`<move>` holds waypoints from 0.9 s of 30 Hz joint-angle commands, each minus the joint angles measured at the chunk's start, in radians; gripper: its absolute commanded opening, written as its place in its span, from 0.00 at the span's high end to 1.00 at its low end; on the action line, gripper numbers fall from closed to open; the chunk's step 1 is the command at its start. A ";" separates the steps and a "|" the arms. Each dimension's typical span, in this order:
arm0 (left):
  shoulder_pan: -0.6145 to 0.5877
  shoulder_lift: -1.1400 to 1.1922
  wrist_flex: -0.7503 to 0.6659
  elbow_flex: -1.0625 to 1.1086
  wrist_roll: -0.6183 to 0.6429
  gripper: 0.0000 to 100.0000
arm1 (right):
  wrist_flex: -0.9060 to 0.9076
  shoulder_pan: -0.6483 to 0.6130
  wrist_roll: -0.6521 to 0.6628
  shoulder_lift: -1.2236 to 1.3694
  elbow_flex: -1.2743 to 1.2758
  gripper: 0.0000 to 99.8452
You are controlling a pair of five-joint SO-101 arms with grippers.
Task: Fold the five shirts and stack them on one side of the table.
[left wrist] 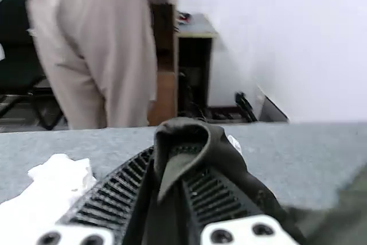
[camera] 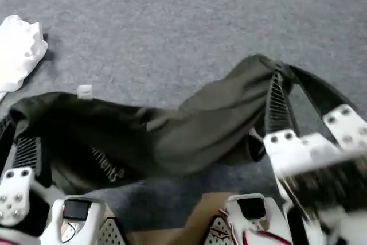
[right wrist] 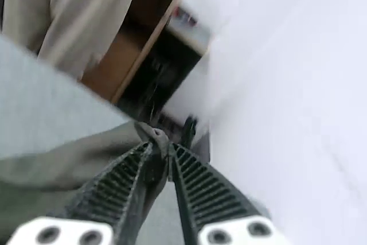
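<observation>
Gripping opposite ends of the dark shirt (camera: 172, 136), the two arms hold it strung across the near half of the tabletop (camera: 172, 21). The left end effector (left wrist: 179, 147) is clenched on a bunched fold of fabric at the near left. The right end effector (right wrist: 160, 150) is clamped on a thin pinch of the cloth farther right and a little farther from the arms' bases.

The shirt's long axis therefore runs left to right, angling toward the far side at its right end, with the middle hanging in the air between the grasps. A small white tag (camera: 84, 91) sits near the left end, so the hem probably points left and the collar right, though the bunching hides the outline.

Since each arm already has an end, the coming move likely turns on carrying the garment toward the far side and laying it down on the table. A crumpled white shirt (camera: 20, 50) lies well apart at the far left.
</observation>
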 commanded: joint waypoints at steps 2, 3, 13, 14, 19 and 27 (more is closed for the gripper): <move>-0.044 0.007 -0.025 0.020 0.008 0.98 | -0.083 -0.007 -0.068 -0.007 -0.091 0.99; -0.044 0.007 -0.025 0.040 0.006 0.98 | -0.103 -0.007 -0.084 -0.007 -0.088 0.99; -0.046 0.005 -0.166 0.559 0.005 0.98 | -0.135 -0.021 -0.127 0.163 0.170 0.99; -0.046 0.007 -0.207 0.618 0.005 0.98 | -0.141 -0.035 -0.126 0.197 0.205 0.99; -0.046 0.012 -0.512 0.997 0.005 0.98 | -0.256 -0.062 -0.106 0.401 0.417 0.99; -0.046 0.166 -0.835 1.373 0.005 0.98 | -0.419 -0.061 -0.072 0.786 0.596 0.99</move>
